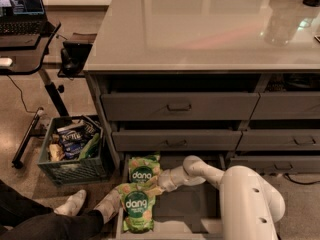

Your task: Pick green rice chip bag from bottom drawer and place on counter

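Note:
The bottom drawer (186, 207) stands pulled open under the counter (200, 29). Two alike light green "dang" bags lie at its left side. One green rice chip bag (137, 205) lies near the front. Its twin (142, 171) lies behind it, towards the back. My white arm reaches in from the lower right. The gripper (160, 183) sits low in the drawer, right where the two bags meet, at the front bag's upper right corner. Which bag it touches I cannot tell.
Two shallower drawers (177, 106) above are closed. A dark crate (72, 151) of snacks stands on the floor to the left. A person's leg and socked foot (75, 204) lie beside the drawer's front left. A black laptop desk (22, 41) stands far left.

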